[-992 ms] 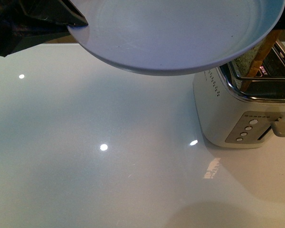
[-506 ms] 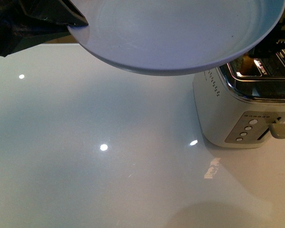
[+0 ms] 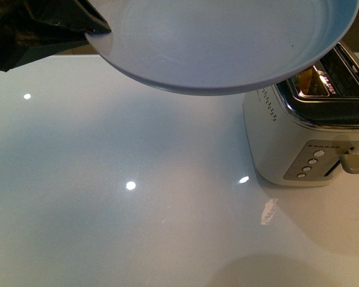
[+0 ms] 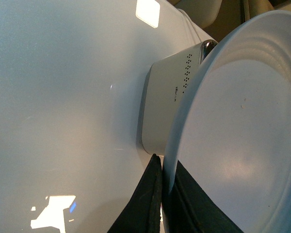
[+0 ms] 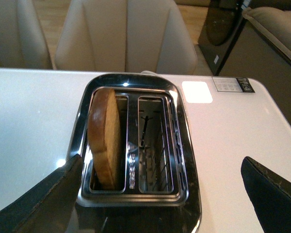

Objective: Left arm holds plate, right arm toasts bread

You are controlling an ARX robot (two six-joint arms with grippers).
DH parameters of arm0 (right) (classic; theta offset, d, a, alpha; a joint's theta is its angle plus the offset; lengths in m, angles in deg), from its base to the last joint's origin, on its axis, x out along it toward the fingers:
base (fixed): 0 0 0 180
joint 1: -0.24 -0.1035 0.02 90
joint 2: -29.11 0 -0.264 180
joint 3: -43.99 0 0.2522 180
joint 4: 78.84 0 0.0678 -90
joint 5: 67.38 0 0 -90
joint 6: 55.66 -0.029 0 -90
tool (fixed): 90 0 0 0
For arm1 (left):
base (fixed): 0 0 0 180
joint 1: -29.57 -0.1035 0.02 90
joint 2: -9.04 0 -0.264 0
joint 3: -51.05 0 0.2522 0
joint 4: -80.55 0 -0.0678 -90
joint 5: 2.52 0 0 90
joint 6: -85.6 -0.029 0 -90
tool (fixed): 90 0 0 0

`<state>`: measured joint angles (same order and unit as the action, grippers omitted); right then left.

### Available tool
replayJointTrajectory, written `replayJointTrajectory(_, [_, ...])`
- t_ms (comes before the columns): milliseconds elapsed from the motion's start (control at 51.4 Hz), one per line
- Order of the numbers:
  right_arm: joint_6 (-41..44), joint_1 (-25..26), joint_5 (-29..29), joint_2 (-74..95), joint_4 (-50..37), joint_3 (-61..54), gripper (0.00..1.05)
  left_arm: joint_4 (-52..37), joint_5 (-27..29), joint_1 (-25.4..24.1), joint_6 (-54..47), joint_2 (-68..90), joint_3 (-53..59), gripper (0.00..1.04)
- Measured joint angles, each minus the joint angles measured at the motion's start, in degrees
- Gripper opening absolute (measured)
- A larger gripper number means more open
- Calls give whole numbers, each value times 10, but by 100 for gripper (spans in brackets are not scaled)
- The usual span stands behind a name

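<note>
My left gripper [image 3: 93, 27] is shut on the rim of the pale grey-blue plate [image 3: 227, 42] and holds it in the air at the top of the front view, hiding the toaster's far left corner. In the left wrist view the black fingers [image 4: 153, 194] clamp the plate's edge [image 4: 223, 145]. The bread [image 5: 106, 136] stands upright in one slot of the toaster [image 5: 136, 145], leaning against the slot wall; a sliver of it shows in the front view [image 3: 308, 81]. My right gripper [image 5: 160, 194] is open wide above the toaster, touching nothing.
The cream toaster [image 3: 287, 143] stands at the right of the glossy white table [image 3: 137, 197], its lever [image 3: 353, 161] and buttons facing front. Its second slot [image 5: 155, 145] holds nothing. Beige chairs [image 5: 126, 34] stand behind the table.
The bread, which stood tall out of the slot, has dropped down into the toaster. My right gripper let it go and moved out of the front view. The plate has not moved.
</note>
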<state>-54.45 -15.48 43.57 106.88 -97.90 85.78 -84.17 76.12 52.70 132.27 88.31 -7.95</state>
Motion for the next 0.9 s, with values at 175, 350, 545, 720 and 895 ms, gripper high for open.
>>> replayJointTrajectory(175, [43, 16, -37, -98, 44, -55, 94, 0, 0, 0, 0, 0, 0, 3])
replayJointTrajectory(350, [3, 55, -111, -160, -155, -154, 63, 0, -1, 0, 0, 0, 0, 3])
replayJointTrajectory(545, [-4, 90, -146, -252, -121, -212, 19, 0, 0, 0, 0, -1, -1, 3])
replayJointTrajectory(720, [-7, 122, -188, -320, -78, -237, 2, 0, -1, 0, 0, -1, -1, 3])
replayJointTrajectory(895, [-9, 155, -209, -364, -67, -269, 2, 0, 0, 0, 0, -1, -1, 3])
